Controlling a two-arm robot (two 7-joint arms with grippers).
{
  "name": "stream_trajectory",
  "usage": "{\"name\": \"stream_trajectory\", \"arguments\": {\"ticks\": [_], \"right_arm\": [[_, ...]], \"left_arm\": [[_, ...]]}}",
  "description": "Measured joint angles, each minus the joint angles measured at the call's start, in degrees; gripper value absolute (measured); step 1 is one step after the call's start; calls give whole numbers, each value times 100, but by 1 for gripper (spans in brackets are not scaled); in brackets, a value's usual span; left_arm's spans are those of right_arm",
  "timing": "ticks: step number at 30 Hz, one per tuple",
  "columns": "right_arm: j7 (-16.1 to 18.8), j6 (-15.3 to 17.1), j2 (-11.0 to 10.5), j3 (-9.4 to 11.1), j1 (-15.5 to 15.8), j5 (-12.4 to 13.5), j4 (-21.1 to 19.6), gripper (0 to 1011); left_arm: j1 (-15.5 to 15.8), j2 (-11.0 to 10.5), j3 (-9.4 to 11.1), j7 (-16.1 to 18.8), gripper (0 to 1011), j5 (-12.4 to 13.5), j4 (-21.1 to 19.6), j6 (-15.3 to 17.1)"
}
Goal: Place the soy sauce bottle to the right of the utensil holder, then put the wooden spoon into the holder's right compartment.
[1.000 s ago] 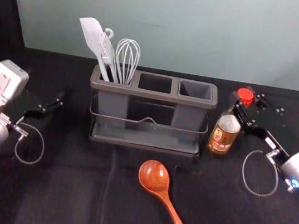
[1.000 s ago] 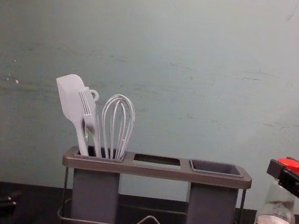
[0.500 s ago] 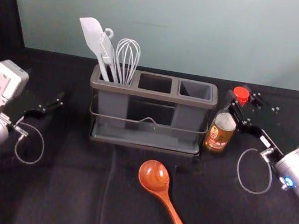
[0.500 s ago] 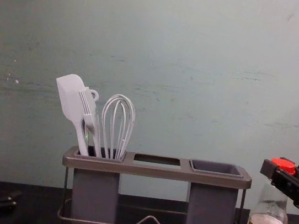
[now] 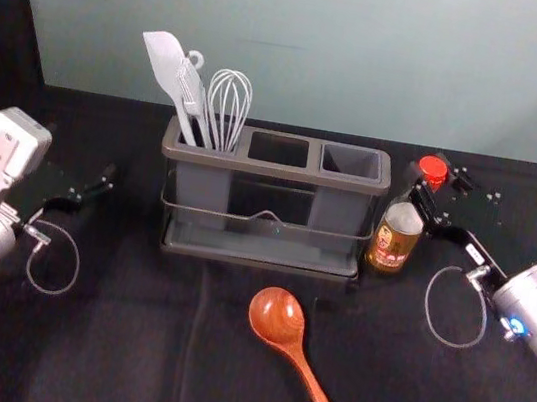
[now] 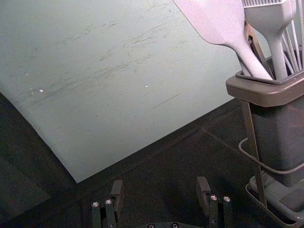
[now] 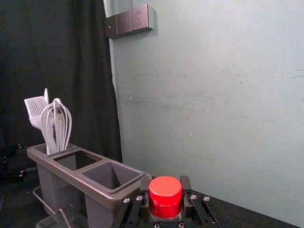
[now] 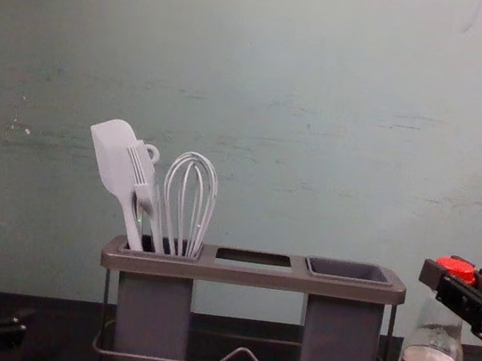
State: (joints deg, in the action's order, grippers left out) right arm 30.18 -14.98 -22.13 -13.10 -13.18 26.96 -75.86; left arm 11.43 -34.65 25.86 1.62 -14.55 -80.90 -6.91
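Observation:
The soy sauce bottle (image 5: 391, 246), red-capped with a brown label, stands close beside the right end of the grey utensil holder (image 5: 273, 169). My right gripper (image 5: 431, 179) is shut on it at the cap; in the right wrist view the gripper (image 7: 166, 202) has a finger on each side of the red cap (image 7: 165, 192). Whether the bottle's base touches the table I cannot tell. The wooden spoon (image 5: 311, 377) lies in front of the holder, bowl toward it. My left gripper (image 5: 90, 191) is idle at the left; in its wrist view the gripper (image 6: 160, 192) is open, holding nothing.
A white spatula (image 5: 171, 75), a brush and a whisk (image 5: 228, 104) stand in the holder's left compartment. Its middle and right (image 5: 351, 162) compartments hold nothing. Behind the black-covered table (image 5: 116, 340) rises a pale wall, with a dark curtain at the left.
Over the last second my right gripper and the bottle have shifted a little left, closer to the holder. Between half a second ago and now they barely move. The left arm and the spoon are still.

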Motion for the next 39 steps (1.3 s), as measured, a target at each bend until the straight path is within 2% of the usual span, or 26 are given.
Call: {"name": "stream_trajectory", "arguments": {"ticks": [39], "right_arm": [[111,-83,46,6,-54,25,169,375]], "left_arm": [[0,0,0,0,1000,0,0,0]]}}
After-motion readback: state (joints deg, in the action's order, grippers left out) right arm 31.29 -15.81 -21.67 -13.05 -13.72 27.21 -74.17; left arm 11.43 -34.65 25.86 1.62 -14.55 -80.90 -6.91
